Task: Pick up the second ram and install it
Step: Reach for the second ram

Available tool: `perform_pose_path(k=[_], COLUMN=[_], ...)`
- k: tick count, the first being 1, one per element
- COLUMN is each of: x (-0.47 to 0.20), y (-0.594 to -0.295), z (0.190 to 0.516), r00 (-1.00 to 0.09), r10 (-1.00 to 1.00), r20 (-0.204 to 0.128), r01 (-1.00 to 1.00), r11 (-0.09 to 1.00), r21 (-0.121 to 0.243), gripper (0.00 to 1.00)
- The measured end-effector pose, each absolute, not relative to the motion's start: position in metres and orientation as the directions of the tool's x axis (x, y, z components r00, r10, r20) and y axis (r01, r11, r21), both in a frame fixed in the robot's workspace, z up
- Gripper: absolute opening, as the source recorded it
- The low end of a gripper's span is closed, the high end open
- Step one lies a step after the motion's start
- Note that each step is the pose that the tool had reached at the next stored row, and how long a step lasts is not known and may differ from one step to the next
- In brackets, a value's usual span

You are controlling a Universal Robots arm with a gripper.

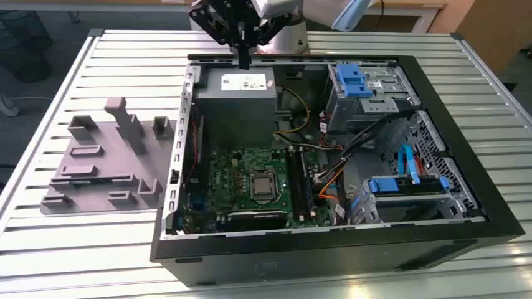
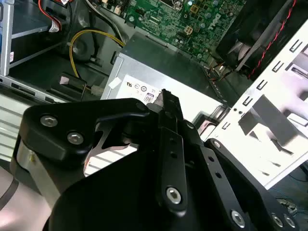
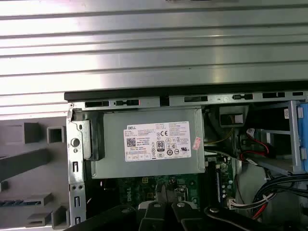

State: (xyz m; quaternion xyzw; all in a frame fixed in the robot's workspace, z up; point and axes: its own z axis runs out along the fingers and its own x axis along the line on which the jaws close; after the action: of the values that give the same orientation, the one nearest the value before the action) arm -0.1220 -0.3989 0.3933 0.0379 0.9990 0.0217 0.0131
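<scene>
Exterior view: the open computer case [image 1: 332,246] sits mid-table [image 1: 50,249], and the grey tray [image 1: 116,163] lies at its nine o'clock. A long dark strip in the tray's nearest groove looks like the memory stick [image 1: 91,180], though I cannot be sure. At the case's twelve o'clock the gripper [image 1: 243,62] hangs over the power supply [image 1: 237,103]. Its fingertips [image 3: 161,197] are pressed together in the first wrist view, holding nothing.

One computer case [image 1: 332,249] lying open on one slatted table [image 1: 124,68]. Inside it sitting: one grey power supply [image 1: 237,103], one green motherboard [image 1: 237,171], two blue-clipped drive cages [image 1: 362,87]. One grey holder tray [image 1: 99,171] resting beside case. One gripper [image 1: 243,61] hanging over case's far edge.
</scene>
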Motion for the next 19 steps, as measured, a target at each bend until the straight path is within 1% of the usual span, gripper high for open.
perform_pose_path(k=[19], x=[-0.132], y=[-0.399], z=[0.393], r00=[-0.997], r10=[0.076], r20=[-0.024], r01=[0.075], r11=[0.996], r21=[0.044], gripper=[0.11])
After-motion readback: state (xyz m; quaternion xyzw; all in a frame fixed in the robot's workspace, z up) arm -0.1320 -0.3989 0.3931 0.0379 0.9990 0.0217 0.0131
